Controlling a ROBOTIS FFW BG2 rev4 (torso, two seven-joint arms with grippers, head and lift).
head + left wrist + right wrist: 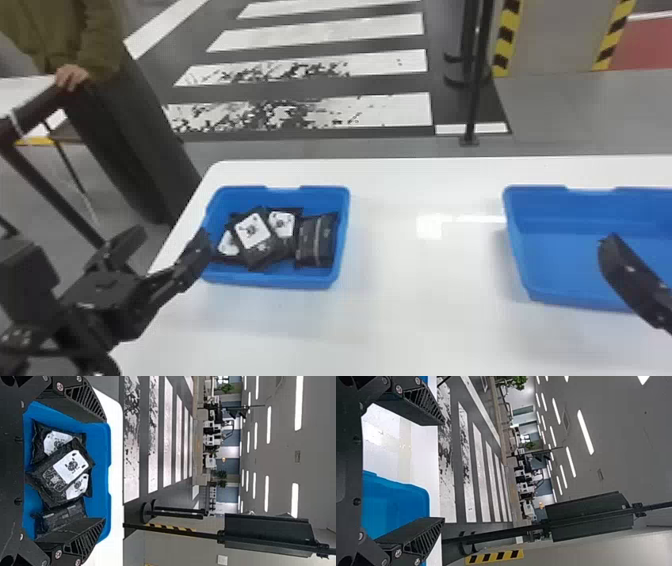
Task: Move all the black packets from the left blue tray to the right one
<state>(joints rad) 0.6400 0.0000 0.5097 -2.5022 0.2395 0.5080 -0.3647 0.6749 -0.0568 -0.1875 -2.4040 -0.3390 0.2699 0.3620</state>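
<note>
The head view takes in both trays on a white table (400,325): the left blue tray (270,281) holds a pile of black packets, and the right blue tray (517,245) runs off the view's edge. Three packets with white labels (252,232) overlap in the left tray, the middle one lying over its neighbours, while a fourth packet (316,240), banded with a pale stripe, lies at the tray's right side. The left gripper (171,233) is beside the left tray's near left corner, its two fingers spread apart with nothing between their tips. The left wrist view looks over the packets from closer, bringing out dark printed marks on the white labels and crinkled black wrapping; there one finger cuts across part of the striped packet. In the head view a single finger of the right gripper (632,280) appears in front of the right tray, but the right wrist view gives the pair of fingers (415,534), wide open and holding nothing, with part of that tray seen between them. Behind the table, the head view shows white floor stripes (330,110) and a black post (472,100), while both wrist views add ceiling lights (268,425) and a dark panel (269,534) on a pole.
</note>
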